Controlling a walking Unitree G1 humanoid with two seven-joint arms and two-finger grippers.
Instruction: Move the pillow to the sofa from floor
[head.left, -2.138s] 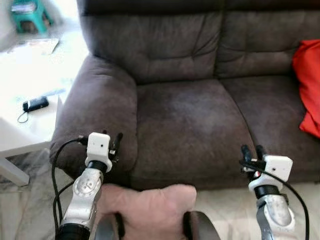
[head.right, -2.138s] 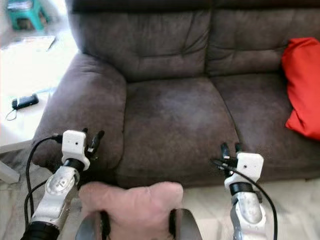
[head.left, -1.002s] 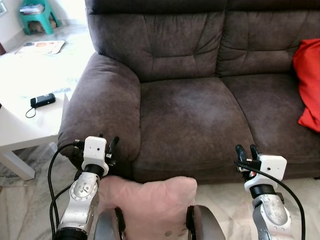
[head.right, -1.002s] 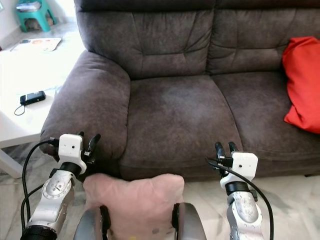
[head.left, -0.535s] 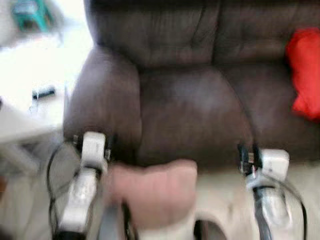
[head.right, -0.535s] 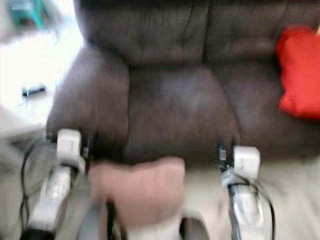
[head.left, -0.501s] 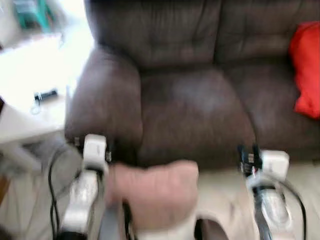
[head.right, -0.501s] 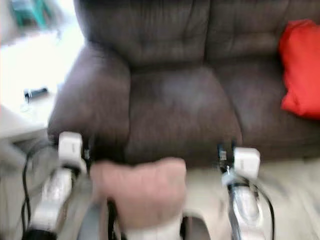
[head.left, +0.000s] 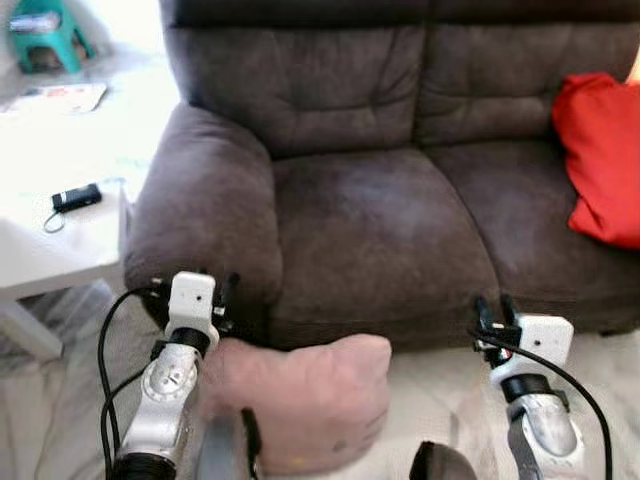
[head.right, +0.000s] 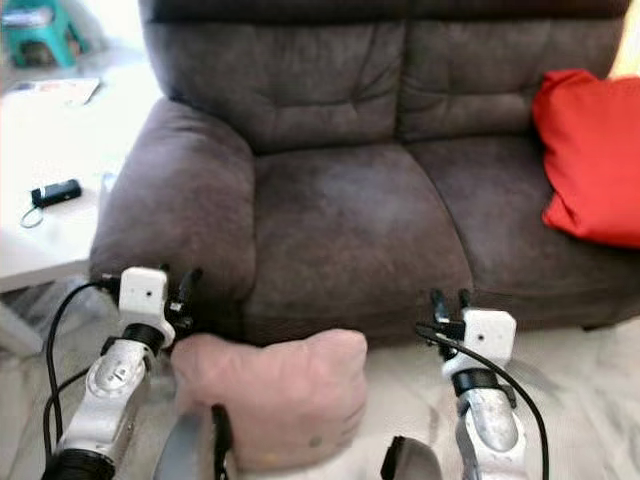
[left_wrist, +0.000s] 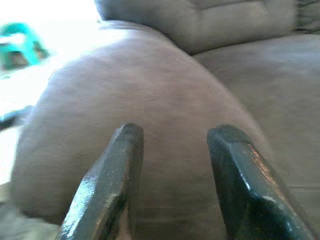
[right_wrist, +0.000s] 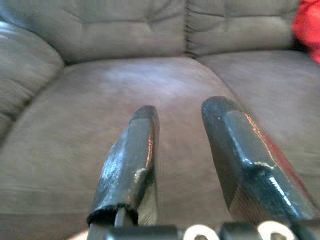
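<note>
A pale pink pillow (head.left: 300, 400) lies on the floor against the front of the dark brown sofa (head.left: 380, 230), just below the left seat. My left gripper (head.left: 222, 290) hangs beside the pillow's upper left corner, close to the sofa's armrest (left_wrist: 150, 90). In the left wrist view its fingers (left_wrist: 120, 175) stand open with nothing between them. My right gripper (head.left: 493, 310) hovers to the right of the pillow, apart from it, in front of the seat edge. It is open too (right_wrist: 182, 107) and points at the seat cushion.
A red pillow (head.left: 605, 160) rests on the sofa's right seat. A white low table (head.left: 50, 250) with a black phone (head.left: 76, 196) stands to the left, with a teal stool (head.left: 40, 30) behind it. Pale floor (head.left: 440, 390) stretches right of the pink pillow.
The view has swung slightly right, so more of the red pillow shows. Both arms have moved a little, and the pink pillow stays on the floor.
</note>
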